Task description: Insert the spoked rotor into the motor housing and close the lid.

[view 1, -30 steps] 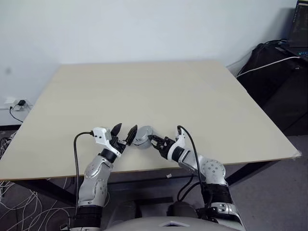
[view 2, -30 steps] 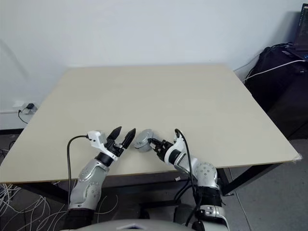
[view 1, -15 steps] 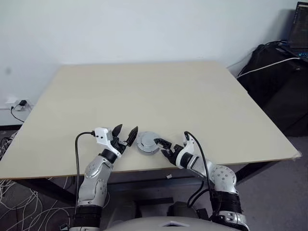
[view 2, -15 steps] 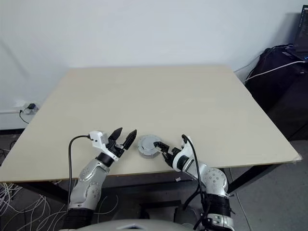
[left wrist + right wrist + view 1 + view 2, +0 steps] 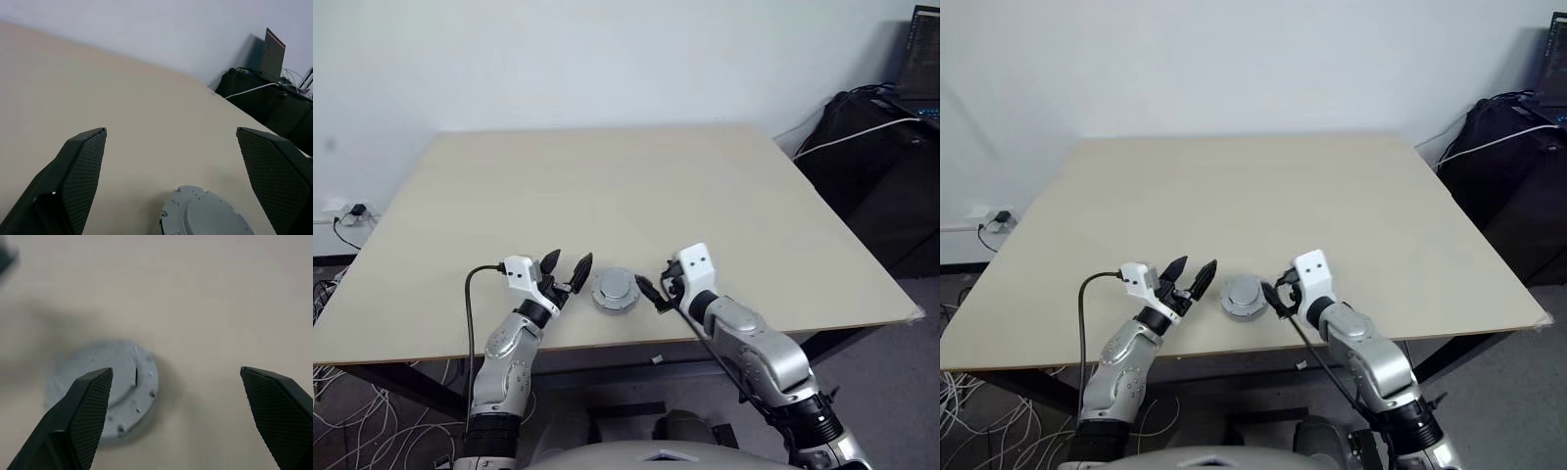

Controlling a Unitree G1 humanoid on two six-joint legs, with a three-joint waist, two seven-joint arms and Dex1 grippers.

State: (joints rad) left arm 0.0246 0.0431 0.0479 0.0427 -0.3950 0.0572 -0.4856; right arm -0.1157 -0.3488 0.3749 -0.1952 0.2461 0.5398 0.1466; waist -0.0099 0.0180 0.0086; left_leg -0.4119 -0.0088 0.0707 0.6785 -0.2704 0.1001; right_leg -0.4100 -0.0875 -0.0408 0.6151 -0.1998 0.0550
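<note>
Lid (image 5: 614,290): a small round silver-grey metal disc with a raised central hub, lying flat near the near edge of the pale beige wooden bench (image 5: 607,186), hub facing up. Being round, it has no long axis; its flat faces are level with the bench top. In the right wrist view its rim shows small holes and a short dark slot beside the hub (image 5: 105,391). It appears as one closed stack; the spoked rotor and the copper windings of the housing cannot be seen beneath it.

Left gripper (image 5: 566,271): positioned just left of the disc, pointing forward and a little right, past it, jaws open and empty, fingertips apart from the disc. In the left wrist view the disc (image 5: 203,213) sits between and beyond the two black fingers (image 5: 78,176).

Right gripper (image 5: 648,291): positioned just right of the disc, pointing left and slightly down towards it, jaws wide open and holding nothing. The nearer fingertip does not touch the disc rim.

Surroundings: white wall behind the bench; black bags and cables (image 5: 876,147) on the far right, well apart from the work area; a wall socket with a plug (image 5: 347,211) at the far left.
</note>
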